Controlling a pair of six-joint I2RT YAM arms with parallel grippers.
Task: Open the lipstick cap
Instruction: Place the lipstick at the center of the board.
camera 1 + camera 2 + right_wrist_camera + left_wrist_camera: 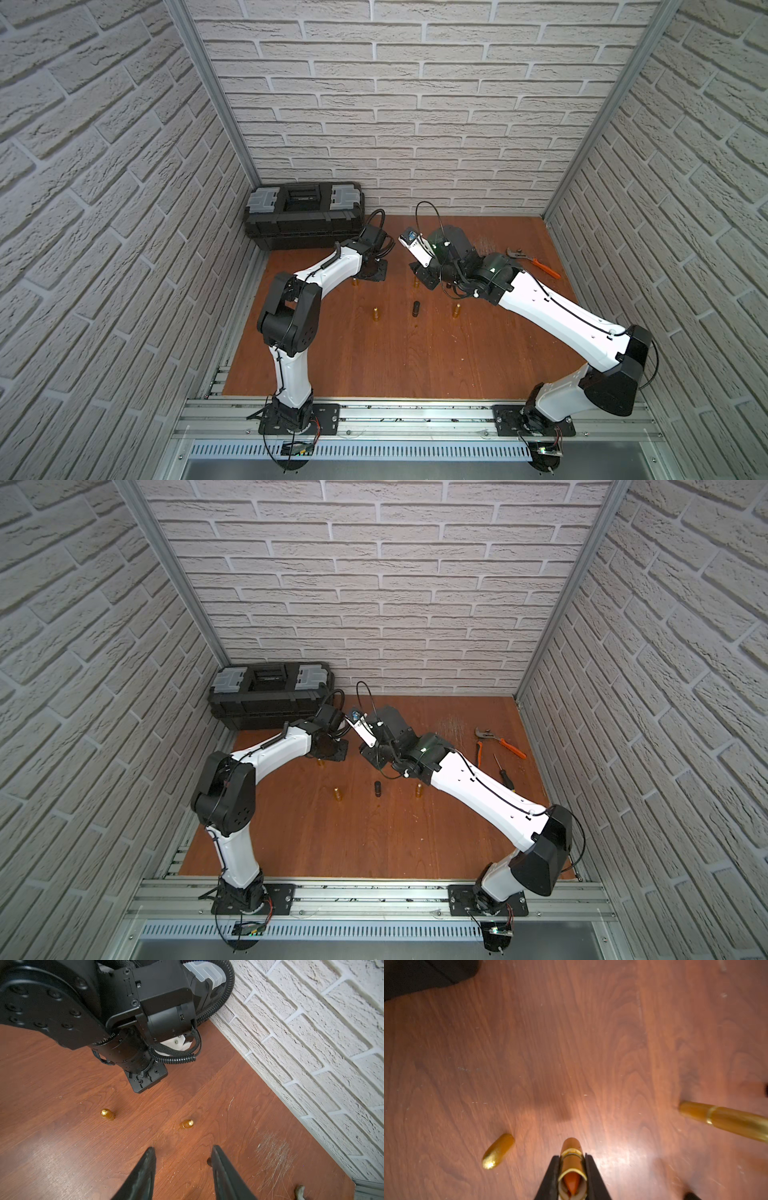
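Observation:
In the left wrist view my left gripper is shut on a gold lipstick whose tube end is uncapped, so the orange-red stick shows inside. Close beside it a gold cap stands on the wooden table. In both top views the left gripper points down at the table and hides the held lipstick. The right gripper is open with only bare wood between its fingers. It hovers high above the table's middle, a short way from the left one.
A capped gold lipstick stands near the right gripper. Two more gold lipsticks and a black cylinder stand nearer the front. A black toolbox sits at the back left. Orange-handled pliers lie at the back right.

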